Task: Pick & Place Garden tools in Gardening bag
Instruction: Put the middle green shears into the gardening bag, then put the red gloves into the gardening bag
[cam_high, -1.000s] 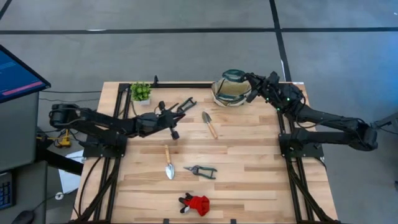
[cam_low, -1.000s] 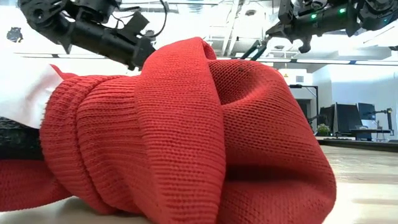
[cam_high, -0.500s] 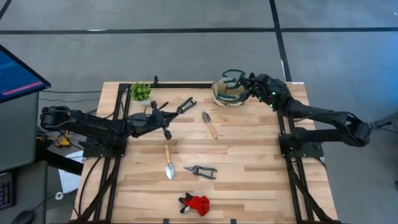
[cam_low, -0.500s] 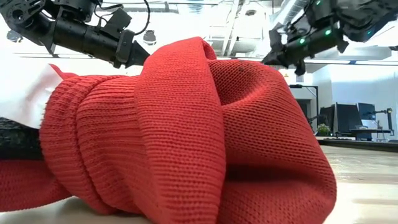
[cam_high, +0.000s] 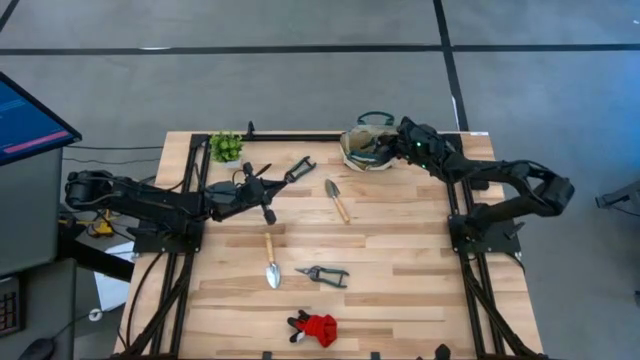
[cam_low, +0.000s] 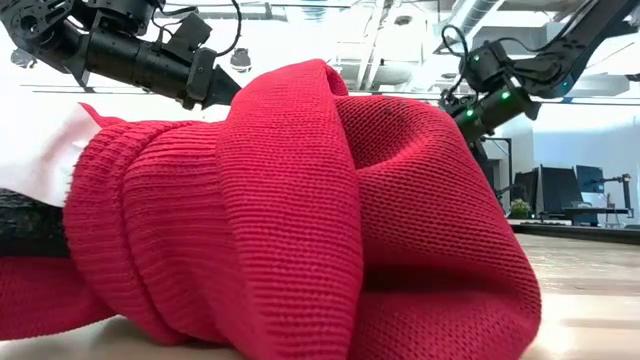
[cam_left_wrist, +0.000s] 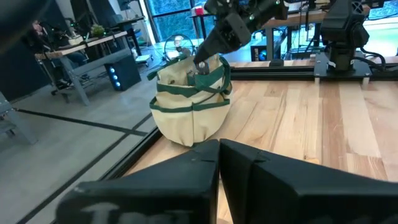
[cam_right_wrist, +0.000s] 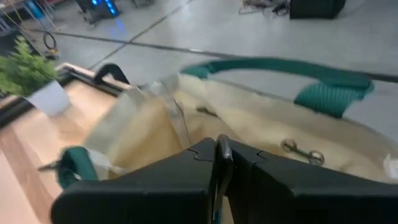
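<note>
The beige gardening bag (cam_high: 362, 155) with green trim stands at the table's far edge, also shown in the left wrist view (cam_left_wrist: 189, 106). My right gripper (cam_left_wrist: 200, 64) is shut, its tips slanting down into the bag's mouth (cam_right_wrist: 267, 130). On the table lie black shears (cam_high: 300, 168), two wooden-handled trowels (cam_high: 337, 200) (cam_high: 270, 262), black-handled pruners (cam_high: 322, 273) and the red-and-black bundle (cam_high: 318, 327). My left gripper (cam_high: 268, 190) hovers shut just left of the shears, with nothing between its fingers (cam_left_wrist: 219, 168). My right gripper has its shut fingertips (cam_right_wrist: 205, 152) inside the bag's open mouth, slanting down from the table's right side. Whether they touch the bag's lining or anything inside it, I cannot tell.
A small green potted plant (cam_high: 225, 147) stands at the far left corner. In the low view the red bundle (cam_low: 300, 220) fills the foreground and hides most of the table. Bare wood lies between the tools and along the right side (cam_high: 420, 260).
My right gripper has come down and tipped nose-down, moving left into the bag's mouth, still shut. My left gripper has drawn back a little toward the table's left edge, away from the shears, which have stayed where they were.
</note>
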